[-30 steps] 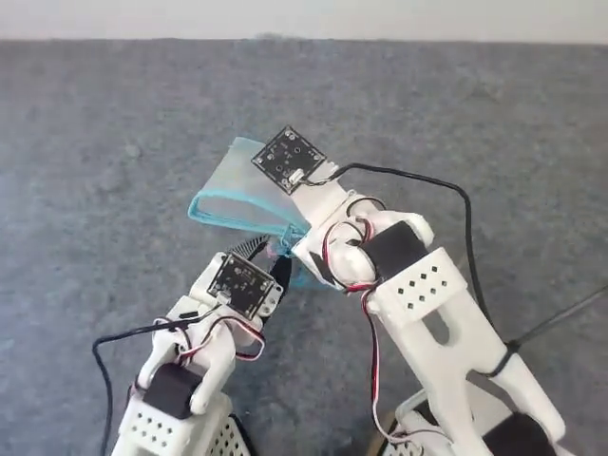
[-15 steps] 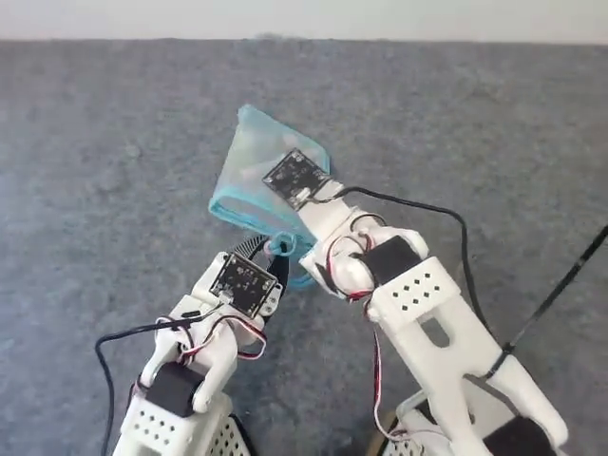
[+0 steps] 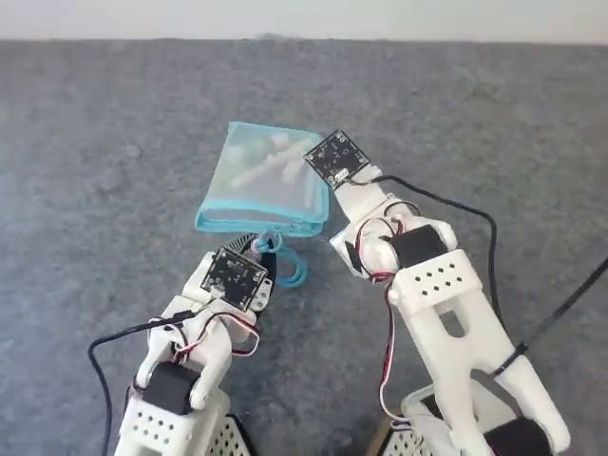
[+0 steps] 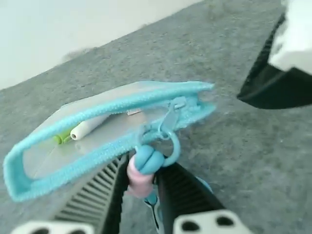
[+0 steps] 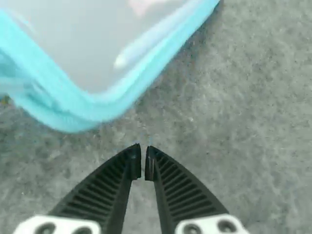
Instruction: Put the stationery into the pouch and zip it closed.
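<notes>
While left gripper (image 4: 143, 171) clamps the zip pull (image 4: 146, 158) | right gripper (image 5: 143, 158) sits pinched together, empty, beside the pouch (image 3: 261, 180) | risk: unanchored pouch drags along, zip stalls

The pouch (image 3: 266, 185) is lying on the surface (image 3: 95, 142), with the stationery (image 3: 261, 169) sitting inside it. The left tool (image 4: 144, 175) is sitting at the pouch's near edge, clamping the pull cord (image 4: 146, 161) hanging from the pouch. The right tool (image 5: 143, 158) is resting closed just beside the pouch's right-hand corner, apart from it.
</notes>
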